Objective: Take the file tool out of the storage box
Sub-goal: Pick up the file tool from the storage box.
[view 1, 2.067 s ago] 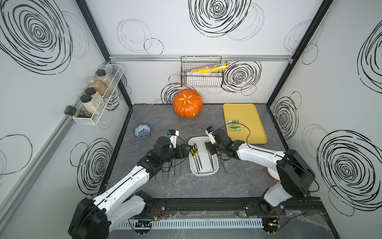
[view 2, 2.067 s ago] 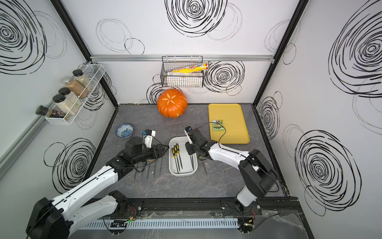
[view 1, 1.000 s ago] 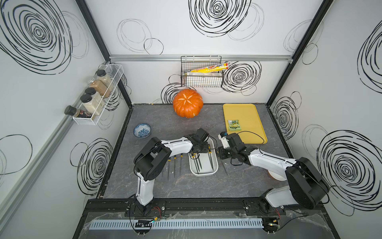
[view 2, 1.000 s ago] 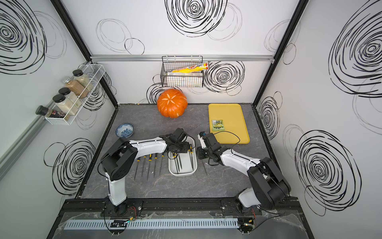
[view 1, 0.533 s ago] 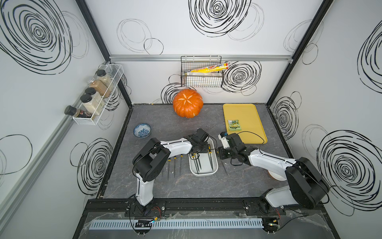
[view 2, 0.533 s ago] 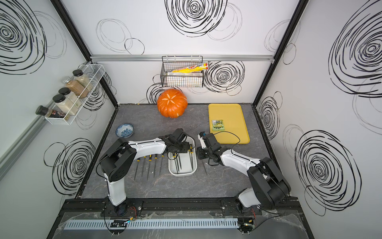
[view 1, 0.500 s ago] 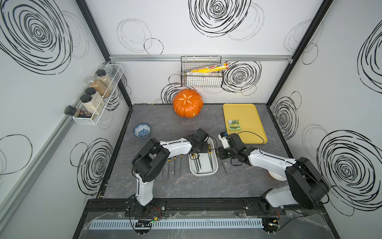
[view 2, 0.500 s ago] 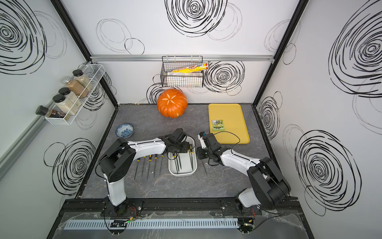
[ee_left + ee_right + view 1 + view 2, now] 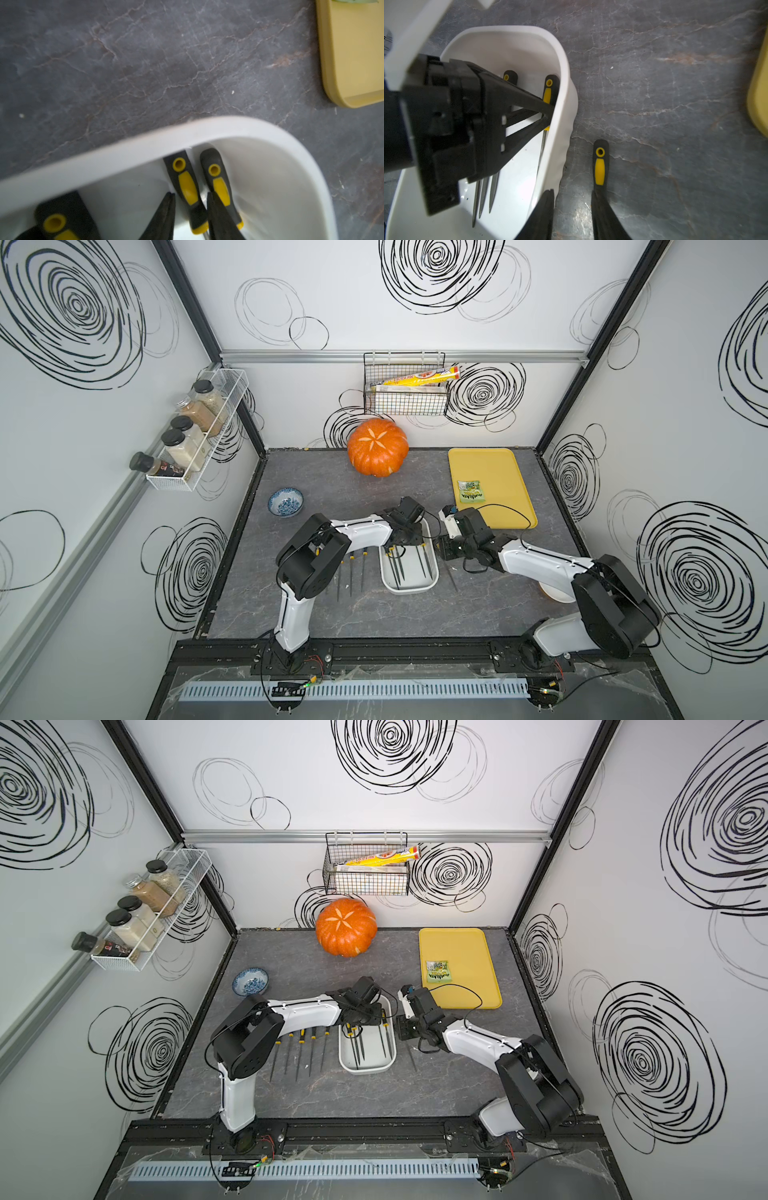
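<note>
1. The storage box [image 9: 411, 577] is a smooth, glossy white plastic tub, rectangular with rounded corners and low walls. It stands on the tabletop [image 9: 374, 614] between the two arms. The tabletop has a dark grey stone look with pale veins.
2. Several files lie inside it. They have slim tapering metal shafts and black handles with a yellow oval inlay and a yellow-ringed hole at the end.
3. The left gripper [image 9: 190, 194] reaches into the box's far end. Its black pointed fingers stand partly apart on either side of one file [image 9: 187, 187]. I cannot tell whether they press on it.
4. The right gripper [image 9: 572, 192] hovers just outside the box wall, jaws partly apart over bare tabletop and holding nothing. A loose file [image 9: 599, 166] lies there, its handle running behind one finger.
5. A row of files [image 9: 312, 1048] lies on the tabletop on the box's other side.
6. A flat yellow tray [image 9: 498, 472] with rounded corners carries a green sachet [image 9: 471, 492]. Its print is too small to read.
</note>
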{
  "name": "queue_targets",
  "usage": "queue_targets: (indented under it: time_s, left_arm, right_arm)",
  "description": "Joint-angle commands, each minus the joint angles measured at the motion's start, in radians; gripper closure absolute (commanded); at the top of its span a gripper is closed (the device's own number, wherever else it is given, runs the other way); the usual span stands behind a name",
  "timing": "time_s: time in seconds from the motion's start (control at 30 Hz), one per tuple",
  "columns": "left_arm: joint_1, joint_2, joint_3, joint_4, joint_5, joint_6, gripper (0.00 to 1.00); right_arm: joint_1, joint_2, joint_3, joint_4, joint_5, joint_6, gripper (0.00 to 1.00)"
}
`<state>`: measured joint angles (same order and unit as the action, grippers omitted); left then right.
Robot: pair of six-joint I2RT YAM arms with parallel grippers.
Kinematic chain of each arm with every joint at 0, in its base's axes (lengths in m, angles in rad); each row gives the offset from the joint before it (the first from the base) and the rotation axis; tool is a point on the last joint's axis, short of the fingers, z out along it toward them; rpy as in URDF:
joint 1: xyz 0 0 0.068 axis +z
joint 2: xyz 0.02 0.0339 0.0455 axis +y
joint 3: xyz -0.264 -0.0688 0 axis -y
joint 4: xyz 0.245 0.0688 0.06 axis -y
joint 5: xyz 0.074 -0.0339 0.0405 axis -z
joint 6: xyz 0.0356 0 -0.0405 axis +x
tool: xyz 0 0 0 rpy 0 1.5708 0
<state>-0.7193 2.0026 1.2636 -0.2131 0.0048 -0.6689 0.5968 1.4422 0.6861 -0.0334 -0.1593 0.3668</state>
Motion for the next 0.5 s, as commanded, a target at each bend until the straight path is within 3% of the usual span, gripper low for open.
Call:
queue_targets:
  time_s: [0.0, 0.07, 0.17, 0.3, 0.47]
  left_arm:
    - [-0.008, 0.061, 0.023, -0.086, -0.050, 0.008, 0.66]
    - [-0.011, 0.068, 0.033, -0.113, -0.074, 0.006, 0.76]
    - [-0.018, 0.091, 0.074, -0.214, -0.136, -0.008, 0.79]
    - [-0.028, 0.106, 0.114, -0.281, -0.163, -0.017, 0.63]
    - [-0.026, 0.163, 0.169, -0.303, -0.112, 0.011, 0.63]
  right_arm:
    - [0.001, -0.017, -0.014, 0.025, -0.024, 0.003, 0.65]
    - [0.001, -0.022, -0.014, 0.024, -0.022, 0.003, 0.64]
    - [0.001, -0.033, -0.018, 0.027, -0.016, 0.003, 0.64]
    - [0.002, -0.038, -0.020, 0.039, -0.029, 0.003, 0.63]
    - [0.001, -0.030, -0.019, 0.040, -0.037, -0.002, 0.63]
